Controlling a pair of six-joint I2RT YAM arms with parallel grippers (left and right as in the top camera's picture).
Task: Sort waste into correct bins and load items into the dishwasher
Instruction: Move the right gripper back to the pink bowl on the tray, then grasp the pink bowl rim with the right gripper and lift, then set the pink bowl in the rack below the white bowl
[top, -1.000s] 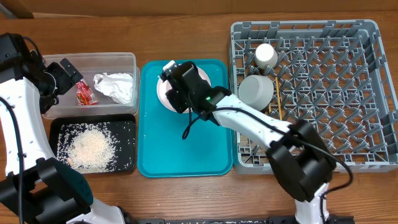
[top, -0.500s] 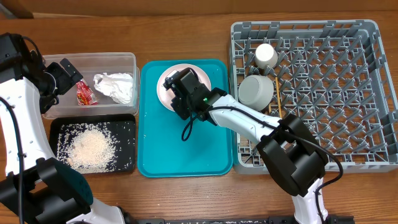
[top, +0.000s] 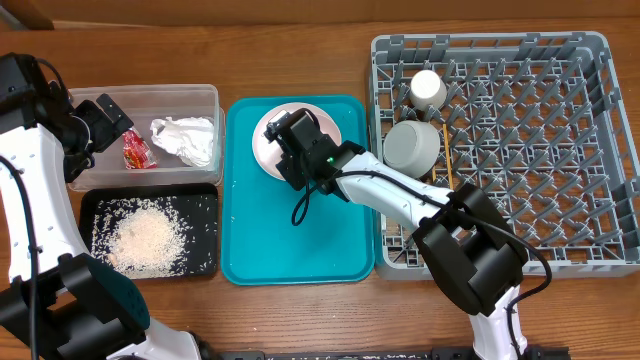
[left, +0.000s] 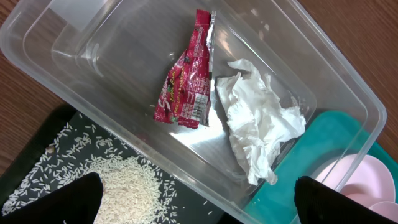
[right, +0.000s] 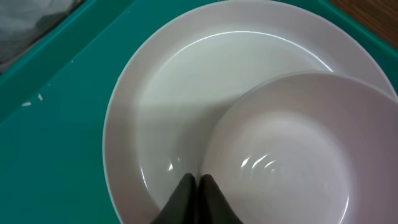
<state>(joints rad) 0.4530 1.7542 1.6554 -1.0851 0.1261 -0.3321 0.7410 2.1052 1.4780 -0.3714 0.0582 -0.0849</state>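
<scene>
1. Two dark fingertips of the right gripper (right: 194, 190) are pinched together with the small bowl's rim between them. Their tips are down on the pink plate (right: 180, 87), right at the rim of the small bowl (right: 298, 162) sitting on it. I'd guess it means to lift the bowl by its edge.
2. Beneath plate and bowl lies the teal tray (right: 43, 155), carrying both.
3. Farther out from that gripper, past the tray's edge, the dish rack (top: 600, 150) holds a cup (top: 428, 90) and a second bowl (top: 410, 145). This bowl likely belongs there too.
4. The left gripper (left: 208, 199) is spread wide and empty, hanging over the clear tub (left: 62, 56).
5. Below it lie the red wrapper (left: 186, 87) and napkin (left: 261, 124), and the rice (left: 130, 186) is in the black tray (left: 37, 168) alongside. The waste looks sorted.
</scene>
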